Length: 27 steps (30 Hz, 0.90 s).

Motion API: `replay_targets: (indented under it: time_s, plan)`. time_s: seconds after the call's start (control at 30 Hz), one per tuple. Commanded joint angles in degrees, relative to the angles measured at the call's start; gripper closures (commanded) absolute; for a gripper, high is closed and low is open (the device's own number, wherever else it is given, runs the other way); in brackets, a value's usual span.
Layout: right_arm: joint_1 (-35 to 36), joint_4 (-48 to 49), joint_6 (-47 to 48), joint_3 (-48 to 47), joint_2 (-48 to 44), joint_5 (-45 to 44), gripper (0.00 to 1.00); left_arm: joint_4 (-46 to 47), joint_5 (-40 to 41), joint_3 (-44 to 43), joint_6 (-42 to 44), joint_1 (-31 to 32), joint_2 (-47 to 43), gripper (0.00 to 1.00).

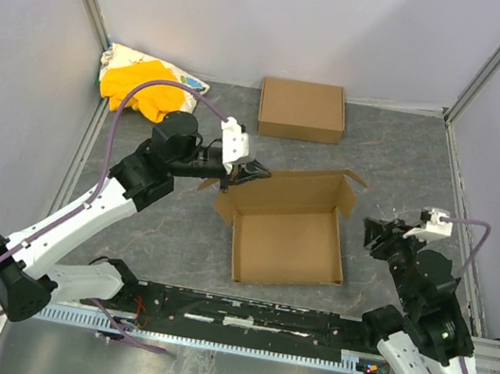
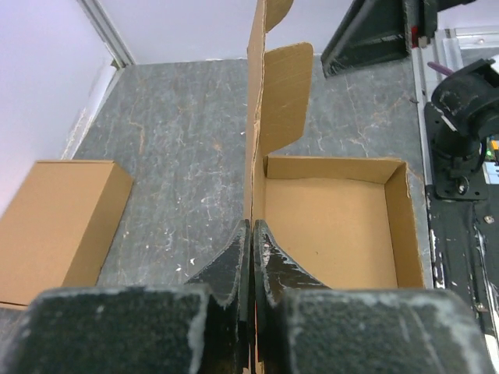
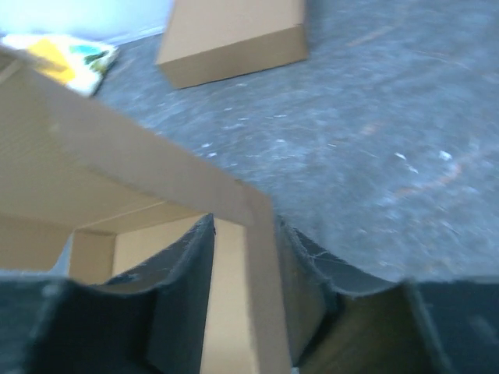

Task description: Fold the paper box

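Left wrist — jaws pinch paper box (image 2: 335, 226) wall.

Two robot arms: the left arm (image 1: 71, 224) and the right arm (image 1: 430, 289). Two brown boxes: one open paper box (image 1: 284, 241), one shut flat box (image 1: 302, 109). One yellow cloth (image 1: 137, 87).

paper box (image 1: 285, 236): plain brown cardboard, matt, smooth faces
second box (image 1: 302, 110): same brown cardboard, matt
bundle (image 1: 137, 87): yellow cloth, soft, creased
desk (image 1: 175, 232): grey stone-look top, matt, pale scuffs and streaks
left tool (image 2: 251, 234): black, matt, rough, whitish wear marks
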State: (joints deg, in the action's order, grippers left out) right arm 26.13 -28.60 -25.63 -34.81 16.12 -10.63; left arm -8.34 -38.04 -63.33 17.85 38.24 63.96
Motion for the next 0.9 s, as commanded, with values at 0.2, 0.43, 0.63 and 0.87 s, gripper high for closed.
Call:
replay_targets:
  time_s: [0.2, 0.43, 0.63, 0.87]
  plan:
    - [0.01, -5.9, -6.31, -2.67, 13.43, -20.08, 0.87, -8.56, -1.15, -2.92, 7.15, 2.21, 3.33, 0.97]
    - [-0.2, 9.9, -4.02, 0.15, 31.38, -7.5, 0.86, -7.65, 1.62, -3.64, 8.47, 2.89, 5.0, 0.97]
    - [-0.87, 11.4, -3.78, -1.73, 37.08, -0.63, 0.88, -6.21, 4.42, -4.19, 6.73, 2.89, 6.03, 0.97]
    - [-0.82, 11.5, -5.61, -0.37, 37.58, 10.74, 0.87, 1.38, 5.09, 2.54, 0.56, 3.13, 2.34, 0.97]
